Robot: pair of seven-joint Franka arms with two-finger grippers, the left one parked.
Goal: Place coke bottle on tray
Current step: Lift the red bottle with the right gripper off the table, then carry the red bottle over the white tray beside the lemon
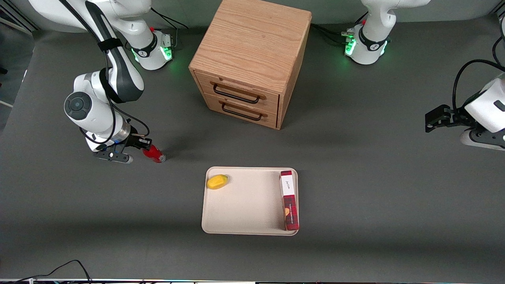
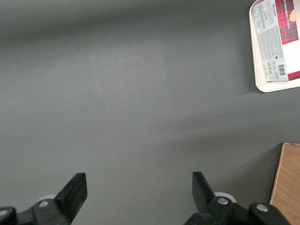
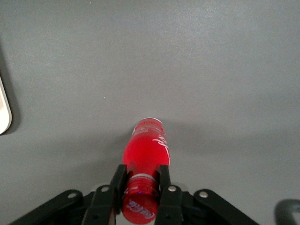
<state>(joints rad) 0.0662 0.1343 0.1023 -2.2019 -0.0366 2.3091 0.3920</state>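
Note:
The coke bottle [image 1: 154,154] is small and red, with a red cap and a clear base. It is tilted, its base toward the table. My right gripper [image 1: 143,150] is shut on its neck just under the cap. In the right wrist view the two fingers [image 3: 118,179] clamp the bottle [image 3: 146,149] at the cap. The beige tray [image 1: 244,205] lies nearer the front camera, toward the table's middle, apart from the bottle. A corner of the tray [image 2: 258,75] shows in the left wrist view.
A yellow fruit [image 1: 217,182] lies in one tray corner. A long red plaid box [image 1: 288,199] lies along the tray's edge toward the parked arm. A wooden two-drawer cabinet [image 1: 252,59] stands farther from the front camera than the tray.

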